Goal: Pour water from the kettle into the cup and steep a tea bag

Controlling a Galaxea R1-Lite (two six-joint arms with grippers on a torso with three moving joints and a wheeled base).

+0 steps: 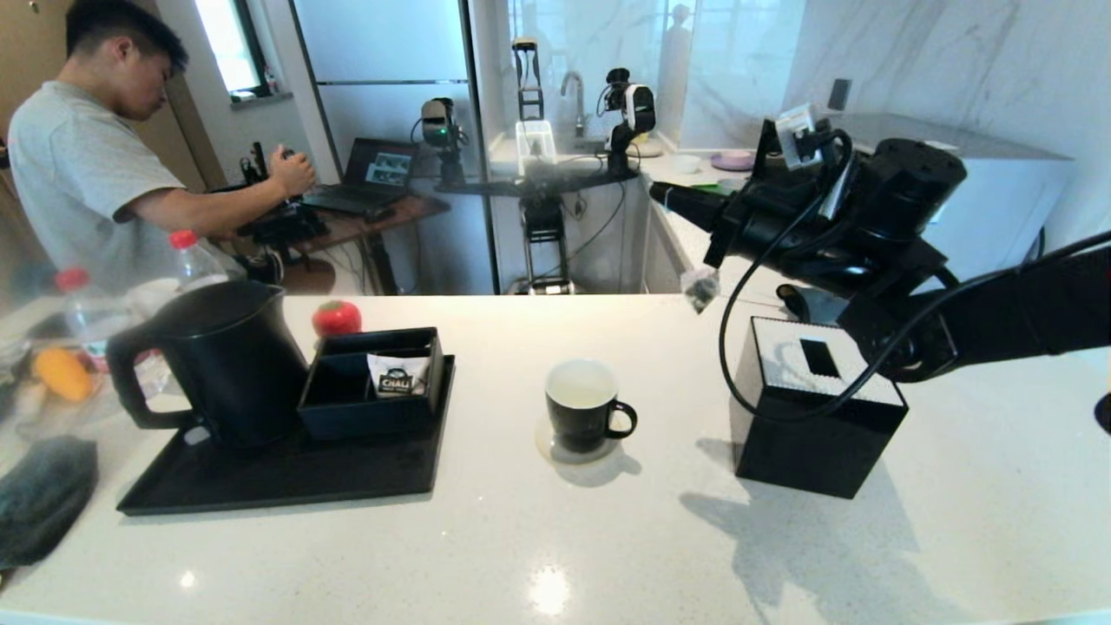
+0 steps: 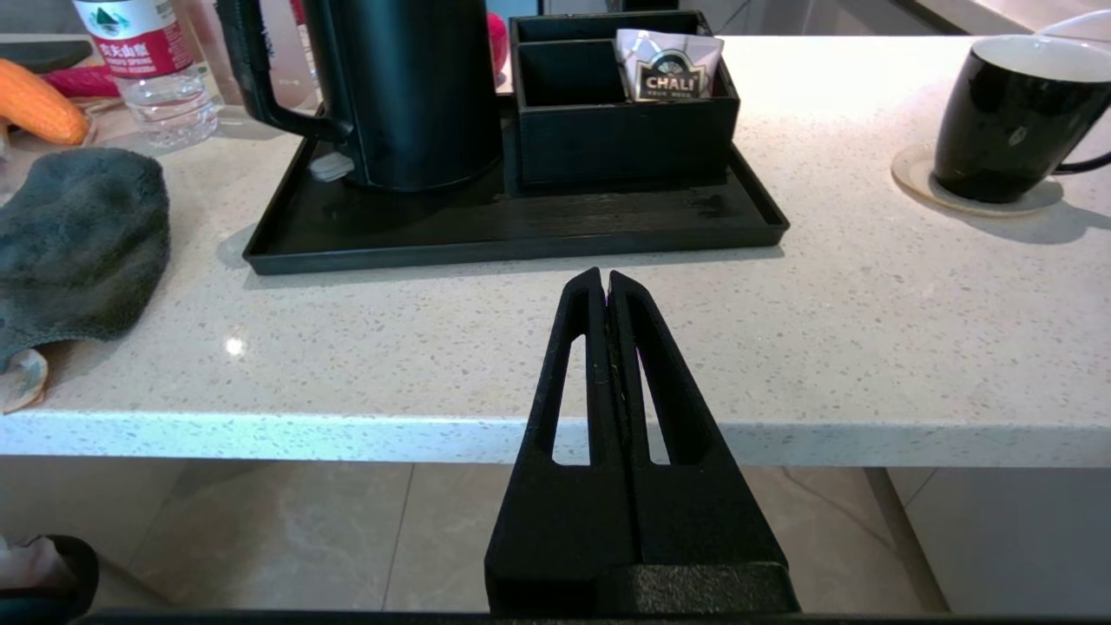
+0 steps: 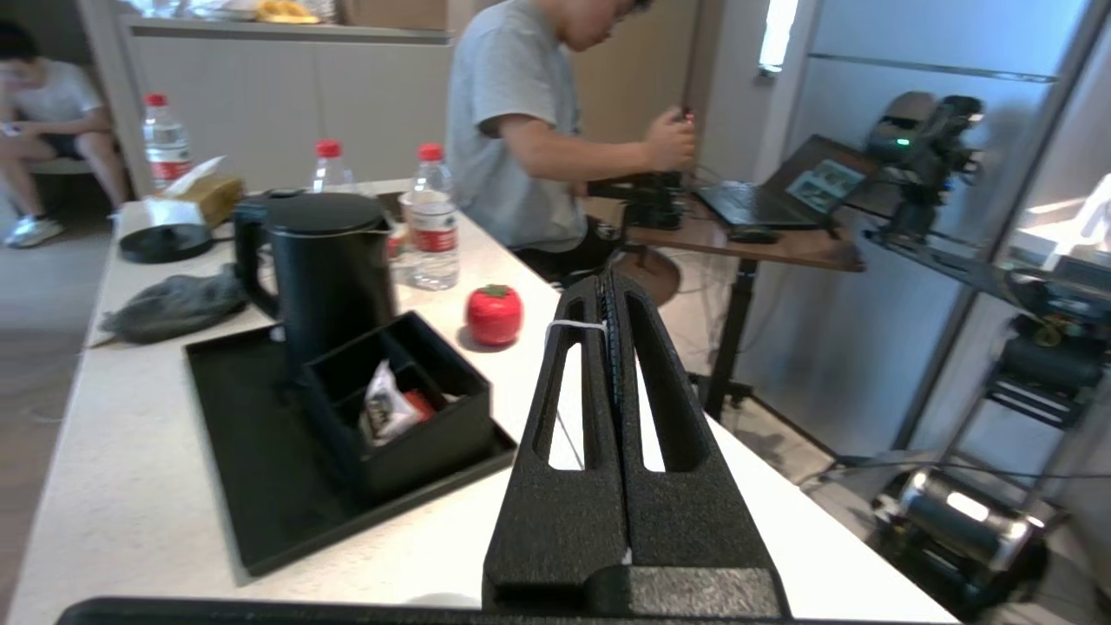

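Note:
The black kettle (image 1: 230, 360) stands on the left of a black tray (image 1: 286, 482). The small black cup (image 1: 583, 406) with a white inside sits on a round coaster mid-counter. My right gripper (image 1: 660, 193) is raised high, right of and beyond the cup, shut on a thin white string (image 3: 575, 325). The tea bag (image 1: 700, 289) dangles below it, well above the counter. In the right wrist view the pouch is hidden under the fingers. My left gripper (image 2: 605, 278) is shut on nothing, low before the counter's front edge, facing the tray (image 2: 521, 230) and kettle (image 2: 408, 87).
A black compartment box (image 1: 369, 382) holding a white CHALI sachet (image 1: 397, 375) sits on the tray beside the kettle. A black tissue box (image 1: 816, 408) stands under my right arm. A red tomato-shaped object (image 1: 337, 318), water bottles and a grey cloth (image 1: 43, 495) lie left.

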